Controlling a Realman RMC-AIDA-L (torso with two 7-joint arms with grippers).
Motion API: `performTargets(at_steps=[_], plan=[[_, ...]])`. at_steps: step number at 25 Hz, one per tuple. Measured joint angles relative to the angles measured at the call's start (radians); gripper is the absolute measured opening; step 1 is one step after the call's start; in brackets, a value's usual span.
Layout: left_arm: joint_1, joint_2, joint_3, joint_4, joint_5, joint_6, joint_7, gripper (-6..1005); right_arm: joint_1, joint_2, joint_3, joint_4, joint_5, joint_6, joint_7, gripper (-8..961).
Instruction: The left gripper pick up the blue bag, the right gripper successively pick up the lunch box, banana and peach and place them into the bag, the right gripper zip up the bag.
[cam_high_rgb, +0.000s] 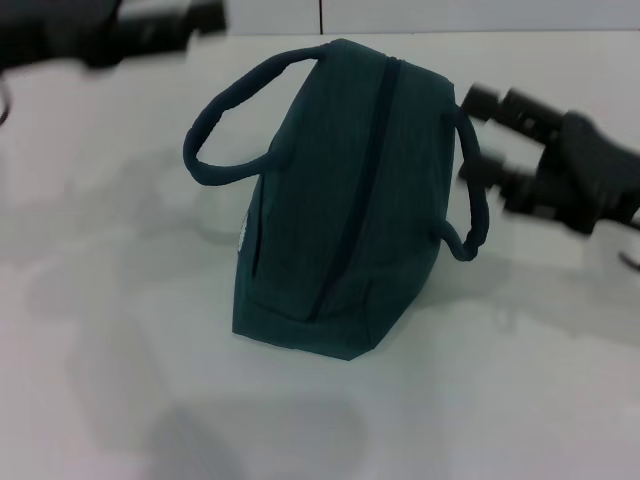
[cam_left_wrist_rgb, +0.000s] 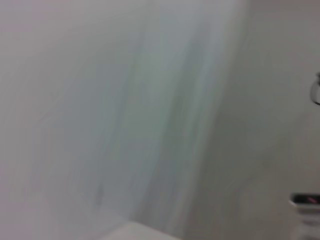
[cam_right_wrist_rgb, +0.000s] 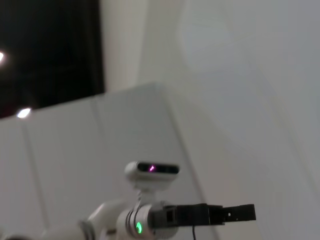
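Bag (cam_high_rgb: 340, 190) sits zipped on the surface (cam_high_rgb: 100, 350); right gripper (cam_high_rgb: 478, 135) at three o'clock, left gripper (cam_high_rgb: 205, 15) at eleven, finger states unclear; packing appears finished, arms likely retreat next.

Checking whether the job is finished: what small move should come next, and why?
Probably draw the right gripper away. The dark blue-green fabric bag stands alone on the white table, its top seam looks closed, and the left gripper is already far off.

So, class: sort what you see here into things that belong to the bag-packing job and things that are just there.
Part of the job:
- bag, closed, upright
- right gripper, beside the bag
- left gripper, far corner

Just there:
- table
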Motion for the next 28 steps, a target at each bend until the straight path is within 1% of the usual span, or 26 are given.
performTargets(at_steps=[2, 3, 4, 6, 7, 9, 11, 14, 18, 21, 28], plan=[[0.04, 0.01, 0.0, 0.001, -0.002, 0.079, 0.018, 804, -0.001, 0.008, 0.0, -0.018, -0.067, 0.003, -0.038, 879], [0.063, 0.013, 0.0, 0.001, -0.002, 0.122, 0.039, 828, -0.002, 0.015, 0.0, -0.025, -0.109, 0.01, -0.062, 879], [0.079, 0.012, 0.0, 0.001, -0.001, 0.145, 0.056, 852, -0.002, 0.015, 0.0, -0.025, -0.109, 0.01, -0.062, 879], [0.124, 0.01, 0.005, -0.003, 0.006, 0.192, 0.111, 861, -0.001, 0.041, 0.0, -0.027, -0.202, 0.036, -0.144, 880], [0.124, 0.01, 0.005, -0.003, 0.006, 0.192, 0.111, 865, -0.001, 0.049, 0.0, -0.027, -0.222, 0.042, -0.166, 880], [0.208, -0.001, 0.01, -0.013, 0.021, 0.23, 0.199, 874, -0.004, 0.065, 0.0, -0.027, -0.256, 0.054, -0.189, 879], [0.245, -0.007, 0.01, -0.024, 0.026, 0.245, 0.25, 874, -0.004, 0.08, 0.0, -0.029, -0.286, 0.07, -0.194, 878], [0.276, -0.012, 0.011, -0.074, 0.032, 0.26, 0.327, 875, -0.004, 0.084, -0.004, -0.028, -0.3, 0.086, -0.192, 875], [0.274, -0.003, 0.011, -0.14, 0.032, 0.265, 0.346, 875, -0.001, 0.084, -0.005, -0.023, -0.318, 0.086, -0.186, 875], [0.277, -0.001, 0.011, -0.148, 0.033, 0.27, 0.352, 874, 0.005, 0.083, -0.005, -0.027, -0.331, 0.089, -0.181, 874], [0.27, -0.009, 0.013, -0.151, 0.044, 0.271, 0.353, 875, -0.001, 0.081, 0.0, -0.029, -0.332, 0.095, -0.181, 871]])
